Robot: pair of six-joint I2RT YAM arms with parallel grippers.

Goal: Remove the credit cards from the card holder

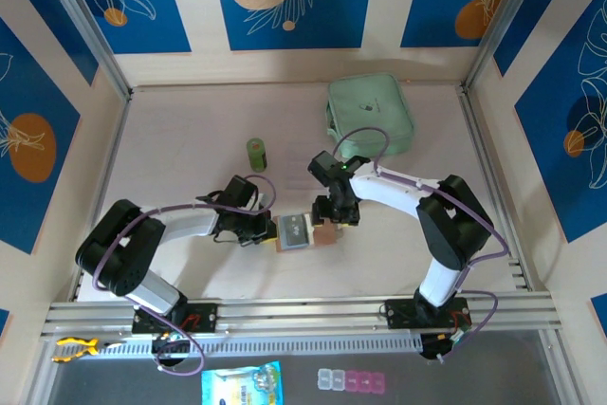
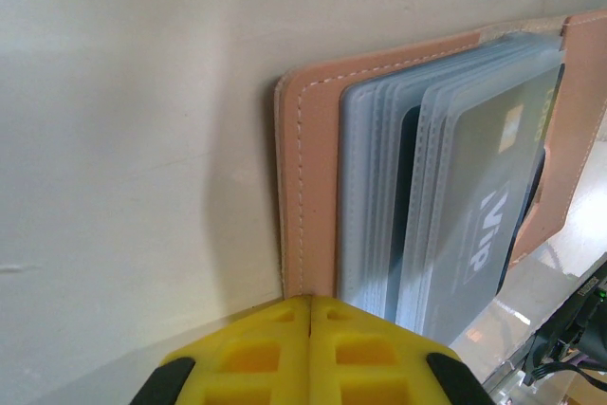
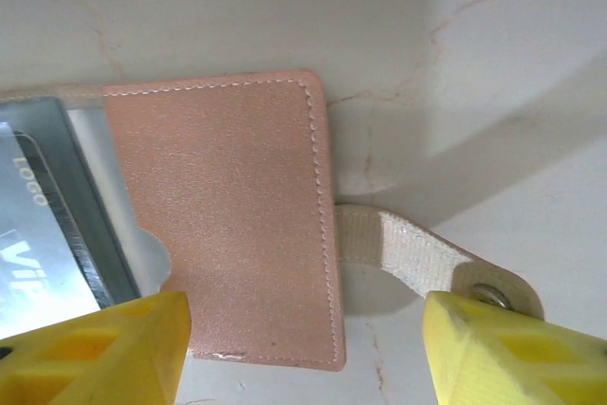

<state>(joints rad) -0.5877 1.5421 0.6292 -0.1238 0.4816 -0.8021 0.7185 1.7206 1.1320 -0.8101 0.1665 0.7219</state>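
Tan-pink leather card holder (image 1: 302, 232) lies open between my grippers, clear pockets toward the left gripper (image 1: 258, 230), whose fingers are pressed together at the holder's edge. Right gripper (image 3: 303, 329) hovers with jaws spread wide over the bare flap by the snap tab (image 3: 417, 258) — the grey VIP card (image 2: 484, 206) sits pocketed off to its left, so I'd reach that way

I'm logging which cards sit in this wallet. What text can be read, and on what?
"VIP": on the grey card in a clear pocket of the card holder.
"LOGO": same grey card, right wrist view.
Too small to read: mark on the mint-green pouch; print on the blue packet.
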